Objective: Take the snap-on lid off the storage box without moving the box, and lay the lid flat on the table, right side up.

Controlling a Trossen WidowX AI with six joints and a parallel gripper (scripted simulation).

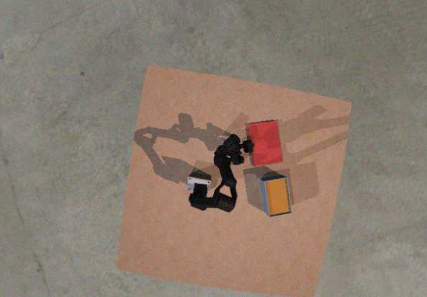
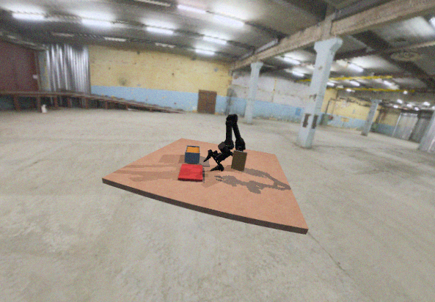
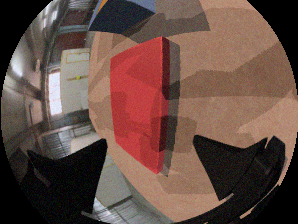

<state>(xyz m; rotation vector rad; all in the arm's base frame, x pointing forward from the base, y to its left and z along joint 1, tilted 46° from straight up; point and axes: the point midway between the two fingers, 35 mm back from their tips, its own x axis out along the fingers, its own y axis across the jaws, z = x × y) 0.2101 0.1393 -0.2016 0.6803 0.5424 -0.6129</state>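
Observation:
The red lid [image 1: 268,148] [image 2: 191,173] [image 3: 137,100] lies flat or very nearly flat on the table, beside the storage box, with its smooth broad face up. A narrow shadow runs along its side nearest the arm. The blue-grey storage box [image 1: 266,196] [image 2: 192,157] [image 3: 120,21] stands upright with its top open, showing orange inside. My gripper [image 1: 243,152] [image 2: 210,165] [image 3: 151,142] is wide open and empty at the lid's arm-side edge. In the wrist view the lid shows beyond and between the spread fingers. Any contact between a finger and the lid cannot be made out.
The arm's base is at a pale block [image 1: 199,181] with a brown upright face [image 2: 239,160]. The wooden table top [image 1: 207,245] [image 2: 240,201] has its edges in view. The box stands close to one short side of the lid. Arm shadows cross the table.

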